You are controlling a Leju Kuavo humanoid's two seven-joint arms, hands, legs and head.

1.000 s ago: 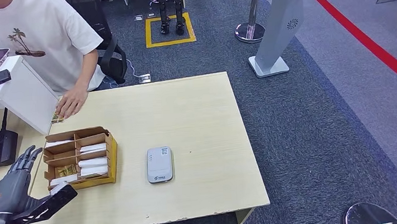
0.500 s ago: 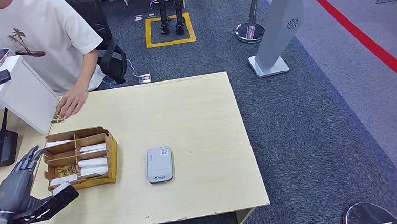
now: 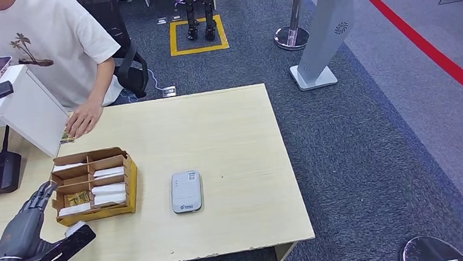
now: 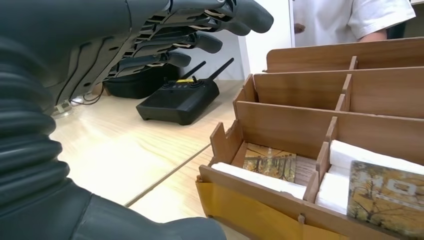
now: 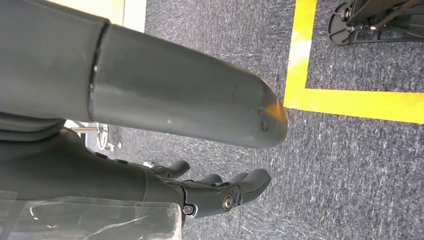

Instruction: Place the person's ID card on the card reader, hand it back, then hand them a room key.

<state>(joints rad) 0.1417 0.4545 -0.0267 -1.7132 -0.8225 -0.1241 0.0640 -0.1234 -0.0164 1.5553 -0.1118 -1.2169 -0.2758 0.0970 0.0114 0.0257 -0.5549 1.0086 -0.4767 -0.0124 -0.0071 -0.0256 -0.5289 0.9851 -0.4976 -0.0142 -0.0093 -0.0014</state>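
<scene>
1. Currently my left hand (image 3: 28, 228) hovers over the near-left part of the wooden table (image 3: 229, 130), just left of the compartmented cardboard box (image 3: 93, 184). Fingers spread and extended, thumb out to the right; nothing held.
2. In the left wrist view the same hand (image 4: 150, 45) is splayed above the tabletop, apart from the box (image 4: 320, 150). I see a patterned card (image 4: 270, 161) lying in one near compartment and a second patterned card (image 4: 385, 197) leaning in the next; white cards (image 4: 260, 179) fill others.
3. My right hand (image 5: 215, 192) hangs over grey carpet (image 5: 350, 165); fingers loosely apart, holding nothing.
4. The white card reader (image 3: 186, 191) lies flat near the table's middle, right of the box, nothing on it.
5. The person's hand (image 3: 84, 120) rests on the far-left table edge over a small card (image 3: 67, 138). I cannot tell if it is the ID card.
6. A black remote controller (image 4: 180, 97) sits on the adjoining desk to the left.
</scene>
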